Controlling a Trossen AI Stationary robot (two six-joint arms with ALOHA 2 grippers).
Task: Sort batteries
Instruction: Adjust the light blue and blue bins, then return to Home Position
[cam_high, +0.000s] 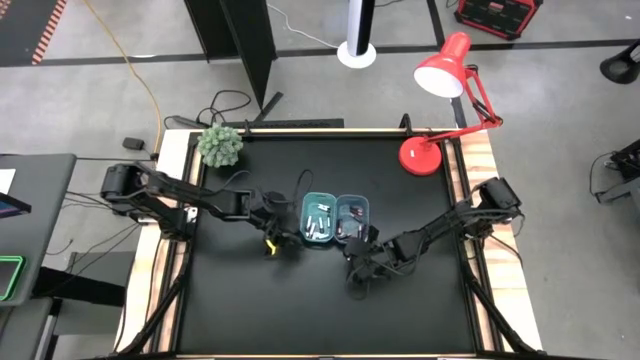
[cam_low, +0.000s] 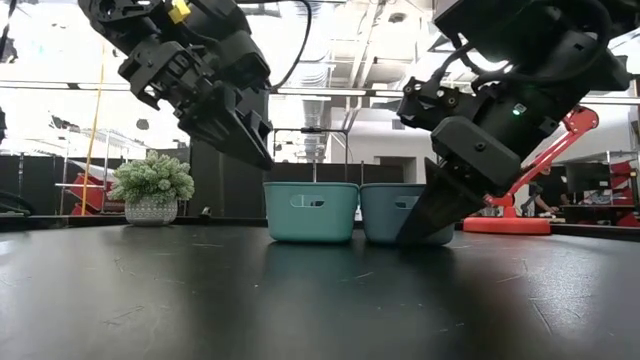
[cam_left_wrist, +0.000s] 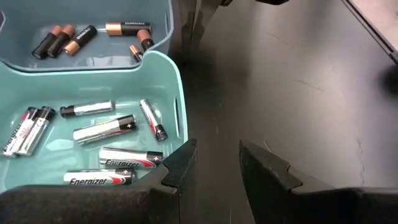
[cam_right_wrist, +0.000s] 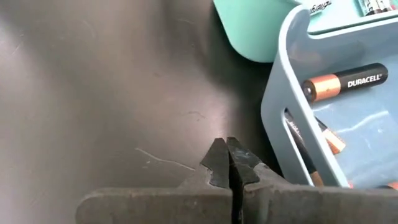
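Two small trays stand side by side mid-table: a teal tray (cam_high: 305, 203) and a blue tray (cam_high: 365, 203). Several silver batteries (cam_left_wrist: 102, 130) lie flat in the teal tray (cam_left_wrist: 177, 81). Several dark batteries with copper ends (cam_left_wrist: 81, 37) lie in the blue tray (cam_right_wrist: 277, 93). My left gripper (cam_left_wrist: 217, 163) is open and empty, raised above the table (cam_low: 258, 150) just left of the teal tray. My right gripper (cam_right_wrist: 229, 160) is shut and empty, pointing down at the table (cam_low: 415, 232) against the near side of the blue tray. Whether its tips touch the table I cannot tell.
A potted plant (cam_high: 220, 145) stands at the far left corner and a red desk lamp (cam_high: 422, 155) at the far right corner. The black table top (cam_high: 300, 310) lies bare toward the near edge and on both sides of the trays.
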